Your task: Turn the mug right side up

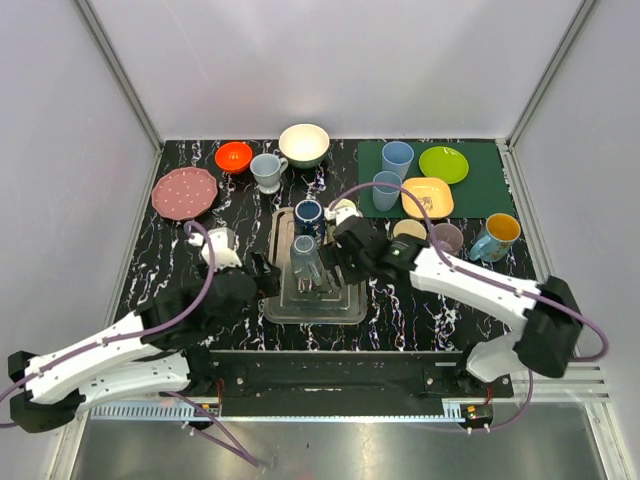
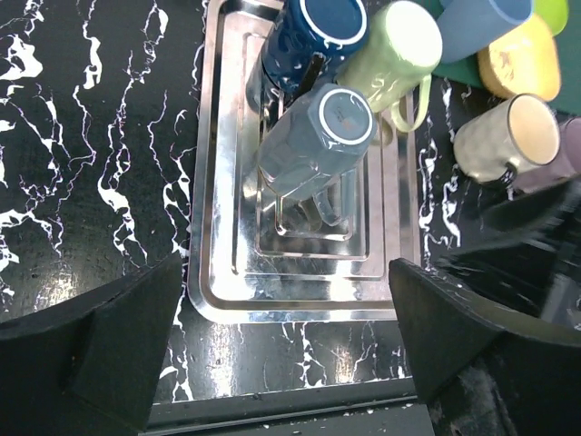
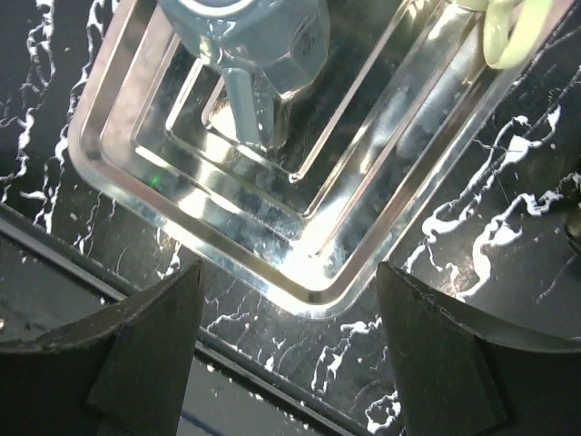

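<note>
A grey-blue mug [image 2: 318, 150] sits bottom-up in the middle of a steel tray [image 2: 207, 227], a navy mug [image 2: 313, 36] just beside it at 12 o'clock, with the left gripper [image 2: 283, 271] at 8 o'clock and the right gripper [image 3: 289, 272] at 3 o'clock, both spread wide and empty.

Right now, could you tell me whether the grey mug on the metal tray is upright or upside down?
Upside down: the grey mug shows its closed, ringed base on top, and its mouth rests on the metal tray.

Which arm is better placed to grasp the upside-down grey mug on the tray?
Probably right: the open right end effector is closer to the grey mug, though the right wrist view shows it off-centre at the top edge.
</note>
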`<control>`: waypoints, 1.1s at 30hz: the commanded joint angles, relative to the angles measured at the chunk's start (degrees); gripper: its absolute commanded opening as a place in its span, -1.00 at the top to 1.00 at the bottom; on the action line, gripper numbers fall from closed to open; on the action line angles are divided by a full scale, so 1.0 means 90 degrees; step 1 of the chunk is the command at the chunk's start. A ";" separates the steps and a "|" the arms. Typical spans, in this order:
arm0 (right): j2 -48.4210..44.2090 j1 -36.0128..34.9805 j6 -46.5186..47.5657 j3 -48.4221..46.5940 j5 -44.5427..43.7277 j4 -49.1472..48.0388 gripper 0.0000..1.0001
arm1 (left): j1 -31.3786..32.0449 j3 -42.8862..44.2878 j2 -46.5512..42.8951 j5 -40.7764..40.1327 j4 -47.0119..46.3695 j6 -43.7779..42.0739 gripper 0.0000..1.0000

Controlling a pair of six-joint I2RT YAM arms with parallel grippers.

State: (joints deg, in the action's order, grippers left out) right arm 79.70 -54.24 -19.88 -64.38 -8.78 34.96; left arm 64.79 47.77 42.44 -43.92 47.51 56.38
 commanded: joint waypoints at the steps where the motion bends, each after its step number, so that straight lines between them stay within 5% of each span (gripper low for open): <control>1: 0.0752 0.0021 0.0070 -0.0590 0.0047 -0.0564 -0.61 | 0.0008 -0.0171 -0.0582 -0.0423 0.0063 0.0288 -0.98; 15: 0.2931 0.0021 0.0265 -0.2025 -0.0039 -0.0711 -0.46 | 0.0008 -0.1098 -0.2916 -0.0364 -0.0112 -0.0102 -0.98; 22: 0.3400 0.0040 0.0246 -0.2270 -0.0372 -0.0671 -0.22 | 0.0008 -0.1187 -0.2967 -0.0247 -0.0054 -0.0141 -0.98; 33: 0.3391 0.0050 0.0217 -0.2164 -0.0392 -0.0642 1.00 | 0.0008 -0.1069 -0.2528 -0.0227 -0.0025 -0.0122 -0.98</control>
State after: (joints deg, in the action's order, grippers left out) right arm 110.74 -54.11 -17.85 -82.76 -10.41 29.71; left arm 64.79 37.12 18.39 -45.41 48.03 55.53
